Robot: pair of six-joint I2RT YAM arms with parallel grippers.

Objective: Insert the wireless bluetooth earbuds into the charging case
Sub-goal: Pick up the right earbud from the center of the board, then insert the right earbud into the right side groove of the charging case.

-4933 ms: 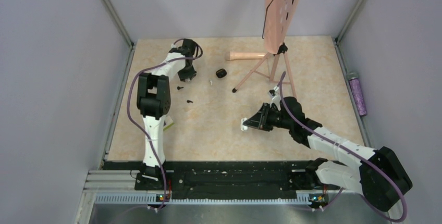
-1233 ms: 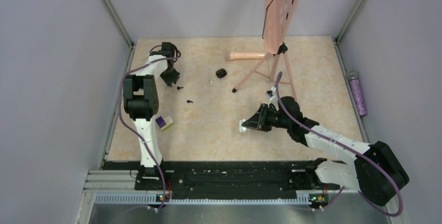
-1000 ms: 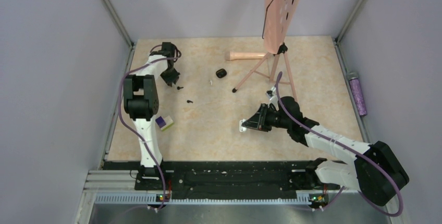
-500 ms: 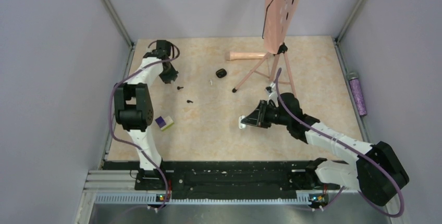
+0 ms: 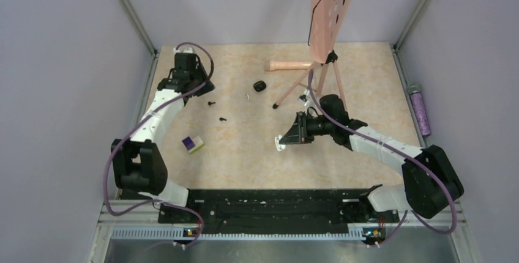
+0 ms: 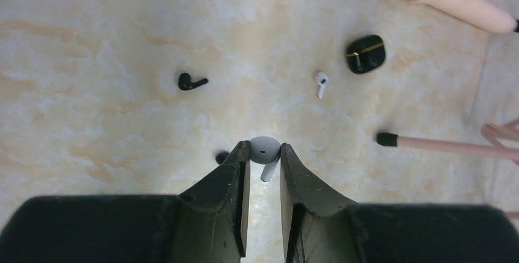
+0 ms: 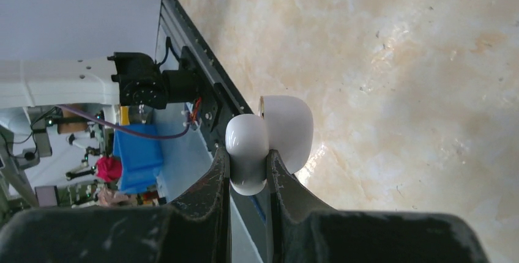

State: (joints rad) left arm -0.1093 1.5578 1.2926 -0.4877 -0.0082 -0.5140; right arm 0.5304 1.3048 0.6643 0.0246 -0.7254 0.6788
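Observation:
My left gripper is shut on a white earbud and holds it above the table; in the top view it is at the back left. Two tiny black earbuds lie on the table; in the left wrist view one lies clear and the other peeks from behind my left finger. My right gripper is shut on an open white charging case, held over the table's middle.
A second white earbud and a small black case with a gold line lie beyond the left gripper. A pink tripod stand and pink tube are at the back. A purple-and-yellow block lies near left.
The left arm has swung its elbow out to the left, with the gripper staying at the back left. The right gripper has carried the white case a little left and farther back.

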